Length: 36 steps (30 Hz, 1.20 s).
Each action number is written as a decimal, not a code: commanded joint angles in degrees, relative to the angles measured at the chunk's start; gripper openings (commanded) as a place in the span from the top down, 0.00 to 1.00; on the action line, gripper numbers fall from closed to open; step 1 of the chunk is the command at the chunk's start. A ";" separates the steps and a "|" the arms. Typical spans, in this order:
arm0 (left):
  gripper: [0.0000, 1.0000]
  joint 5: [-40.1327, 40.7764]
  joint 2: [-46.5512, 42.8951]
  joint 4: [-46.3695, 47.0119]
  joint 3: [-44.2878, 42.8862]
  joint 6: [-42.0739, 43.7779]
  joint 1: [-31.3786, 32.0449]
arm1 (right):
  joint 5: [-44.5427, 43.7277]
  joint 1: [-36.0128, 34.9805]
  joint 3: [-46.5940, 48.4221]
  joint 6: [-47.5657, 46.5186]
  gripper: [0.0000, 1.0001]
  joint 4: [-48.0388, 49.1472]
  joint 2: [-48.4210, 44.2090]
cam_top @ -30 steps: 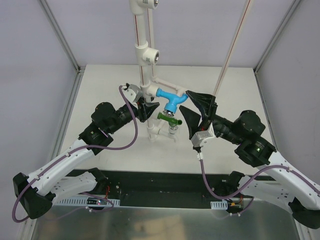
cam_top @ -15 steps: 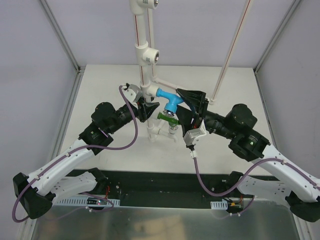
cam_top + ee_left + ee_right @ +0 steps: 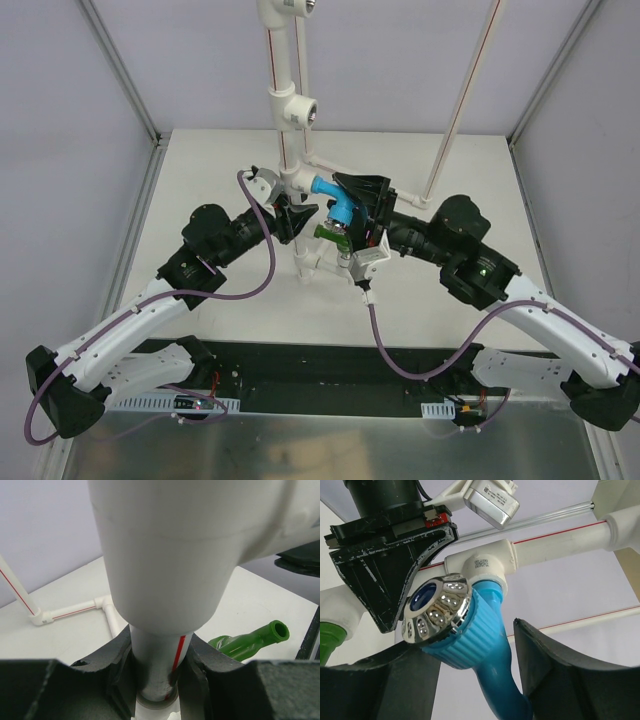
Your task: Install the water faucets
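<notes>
The light blue water faucet (image 3: 338, 206) with its shiny silver round top (image 3: 437, 611) sits in a white pipe tee (image 3: 485, 562) on the upright pipe stand. My right gripper (image 3: 347, 214) stands open around it. One finger is under the ribbed body (image 3: 470, 650); the other finger (image 3: 555, 670) stands a little off to the side. The dark green faucet (image 3: 330, 235) pokes out just below, its round end (image 3: 277, 630) in the left wrist view. My left gripper (image 3: 157, 675) is shut on the white pipe (image 3: 160, 645) with the red stripe, under a big tee.
The white pipe stand (image 3: 293, 105) rises at the table's middle, with more tees higher up. A thin red-striped pipe (image 3: 470, 90) leans at the right. A pipe elbow (image 3: 107, 602) lies on the table behind. Grey walls and metal rails close in both sides.
My right gripper has moved left from beside the blue faucet to straddle it, and its jaws have narrowed a little. The left gripper has kept its hold on the pipe.
</notes>
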<state>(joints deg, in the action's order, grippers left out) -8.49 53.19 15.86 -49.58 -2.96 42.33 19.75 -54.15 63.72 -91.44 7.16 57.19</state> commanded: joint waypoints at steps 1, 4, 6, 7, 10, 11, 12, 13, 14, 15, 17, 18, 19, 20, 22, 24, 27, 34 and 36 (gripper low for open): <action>1.00 0.32 -0.19 -1.53 -0.60 -6.35 0.13 | 2.66 -0.34 2.72 -0.67 0.39 2.16 1.87; 1.00 0.32 -0.45 -1.62 -0.52 -6.27 0.04 | 3.36 -0.25 2.90 -0.15 0.43 2.07 2.31; 1.00 0.49 -0.54 -1.71 -0.43 -6.27 0.12 | 3.72 -0.52 2.64 0.64 0.48 2.33 2.31; 1.00 0.49 -0.63 -1.71 -0.43 -6.27 0.13 | 3.72 -0.60 2.46 1.17 0.51 2.51 2.23; 1.00 0.49 -0.72 -1.71 -0.34 -6.27 0.13 | 3.98 -0.87 1.76 3.54 0.60 2.51 1.70; 1.00 0.49 -0.63 -1.79 -0.34 -6.27 0.13 | 4.16 -1.04 1.41 5.29 0.63 2.60 1.52; 1.00 0.41 -0.54 -1.71 -0.51 -6.35 0.04 | 4.33 -1.04 1.14 7.39 0.66 2.51 1.09; 1.00 0.32 -0.63 -1.79 -0.43 -6.35 0.04 | 4.42 -1.13 0.97 10.20 0.68 2.42 0.82; 1.00 0.32 -0.63 -1.79 -0.43 -6.35 0.04 | 4.51 -1.22 0.88 13.10 0.70 2.51 0.56; 1.00 0.40 -0.46 -1.71 -0.51 -6.35 0.12 | 4.51 -1.13 0.70 16.17 0.72 2.42 0.29; 1.00 0.32 -0.28 -1.71 -0.52 -6.35 0.13 | 4.60 -1.22 0.70 21.80 0.74 2.33 0.03; 1.00 0.23 -0.19 -1.71 -0.52 -6.53 0.04 | 4.60 -1.22 0.70 24.96 0.76 2.07 0.03; 1.00 0.23 -0.19 -1.79 -0.52 -6.44 0.04 | 4.60 -1.22 0.87 28.82 0.80 1.90 -0.15; 1.00 0.23 -0.19 -1.79 -0.52 -6.53 0.12 | 4.42 -1.22 0.96 31.21 0.84 1.72 -0.23; 1.00 0.14 -0.19 -1.62 -0.34 -6.62 0.13 | 4.25 -1.22 0.88 35.78 0.93 1.80 -0.32; 1.00 -0.03 -0.28 -1.62 -0.25 -6.71 0.12 | 4.07 -1.13 0.88 41.66 0.96 1.89 -0.32; 1.00 0.05 -0.63 -1.62 -0.08 -6.88 0.12 | 3.55 -1.22 0.44 50.63 1.00 3.12 0.03; 1.00 0.58 -1.51 -1.71 0.45 -6.88 0.04 | -1.64 -1.05 -2.28 74.18 1.00 10.40 0.29; 1.00 0.67 -1.42 -1.62 0.54 -6.97 0.04 | -2.52 -1.05 -3.69 79.02 1.00 12.96 0.03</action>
<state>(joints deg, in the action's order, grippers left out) -8.56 52.27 14.68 -49.56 -2.76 42.33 15.92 -53.98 63.07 -35.86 15.51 57.71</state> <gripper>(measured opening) 0.317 0.433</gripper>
